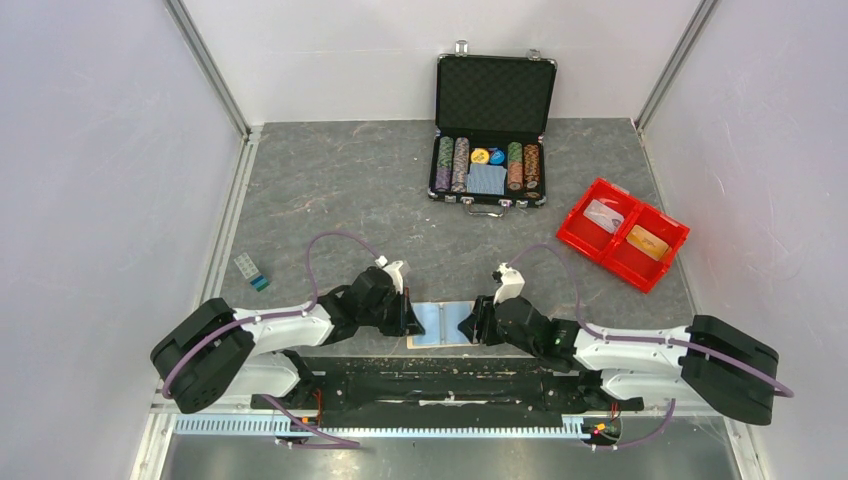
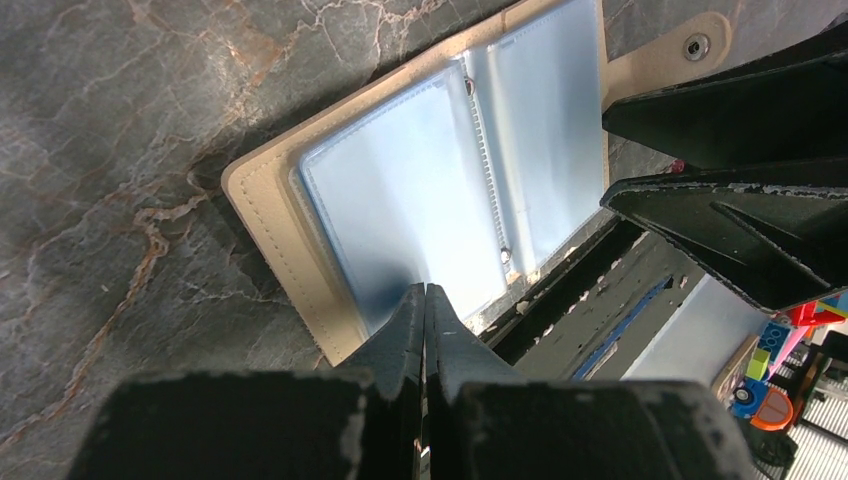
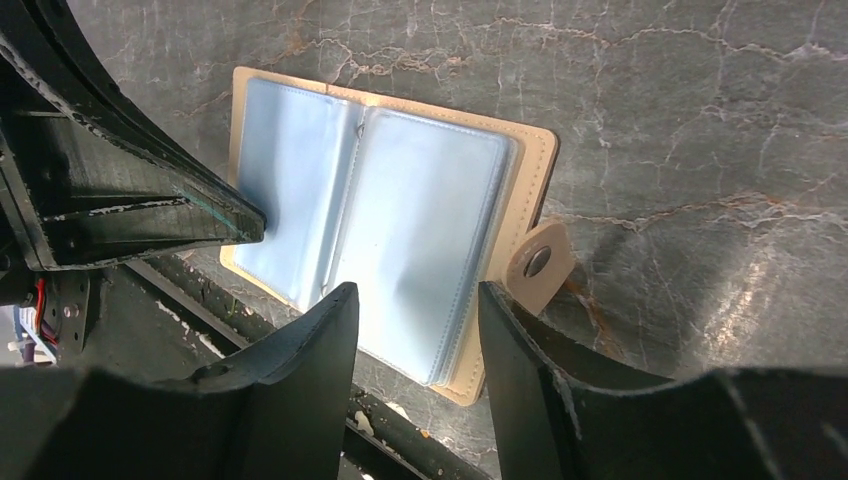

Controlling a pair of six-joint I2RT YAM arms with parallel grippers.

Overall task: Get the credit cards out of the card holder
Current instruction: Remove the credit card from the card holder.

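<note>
The tan card holder (image 1: 440,326) lies open at the table's near edge, its pale blue sleeves (image 2: 400,200) facing up and showing no card. My left gripper (image 2: 425,292) is shut, its tips resting on the left sleeve page; it also shows in the top view (image 1: 408,320). My right gripper (image 3: 415,300) is open, its fingers straddling the near edge of the right page (image 3: 430,230) beside the snap tab (image 3: 538,262). A pale card with a blue-teal end (image 1: 252,270) lies on the table at the left. An orange-yellow card (image 1: 648,243) lies in the red tray.
The red tray (image 1: 590,240) stands at the right, with a pale item (image 1: 603,213) in its left compartment. An open black chip case (image 1: 492,130) with chips and a blue deck stands at the back. White walls enclose the table.
</note>
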